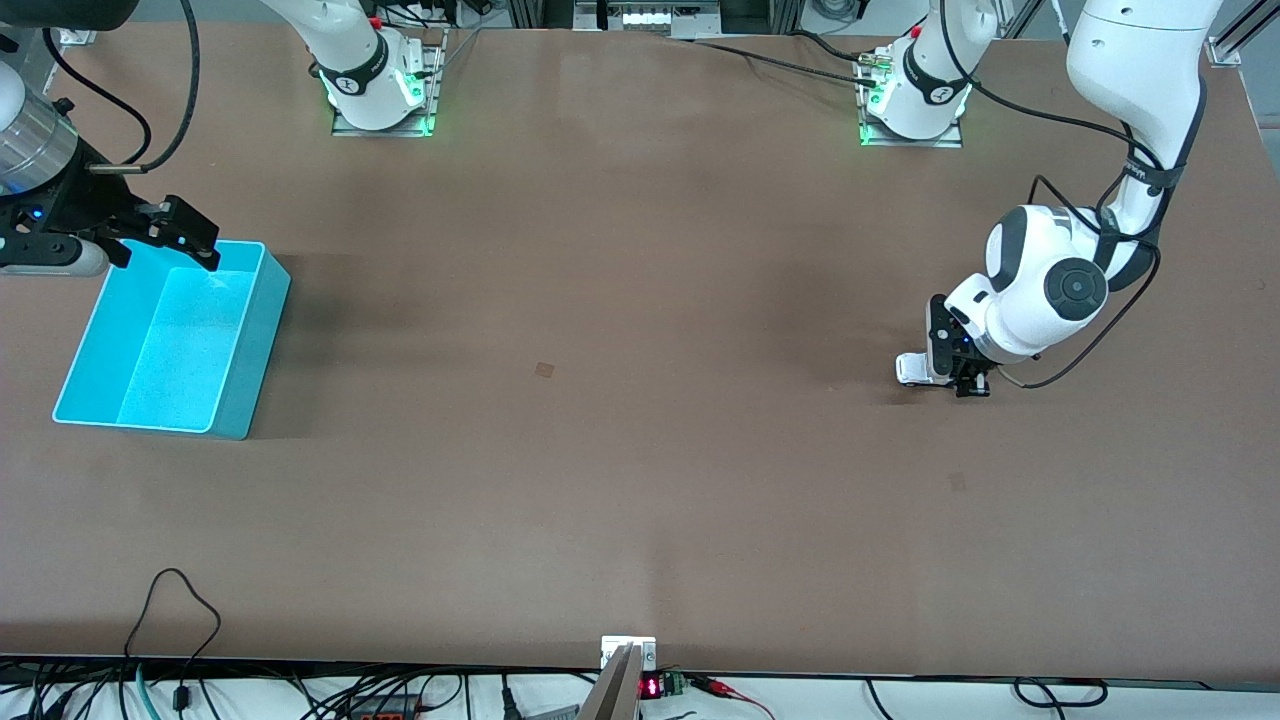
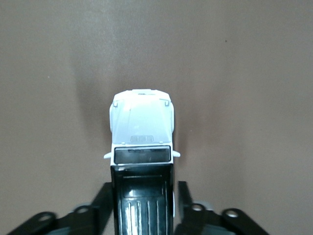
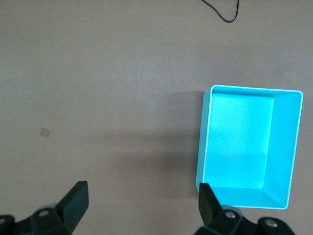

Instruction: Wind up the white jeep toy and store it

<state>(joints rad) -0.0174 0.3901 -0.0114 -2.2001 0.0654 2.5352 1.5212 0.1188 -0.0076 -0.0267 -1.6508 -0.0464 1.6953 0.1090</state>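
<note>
The white jeep toy (image 1: 910,368) stands on the table near the left arm's end, its white hood pointing toward the right arm's end. My left gripper (image 1: 958,382) is down at the table at the toy's rear. In the left wrist view the toy (image 2: 142,125) shows its white hood, dark windscreen and black rear roof, and my left gripper (image 2: 145,205) is closing on the rear sides. My right gripper (image 1: 165,255) is open and empty, up over the edge of the cyan bin (image 1: 75,370) that is farthest from the front camera. It shows in the right wrist view (image 3: 143,205), with the empty bin (image 3: 203,137) beside it.
Both arm bases stand along the table edge farthest from the front camera. A small square mark (image 1: 544,369) lies mid-table and also shows in the right wrist view (image 3: 45,131). Cables run along the table edge nearest the front camera.
</note>
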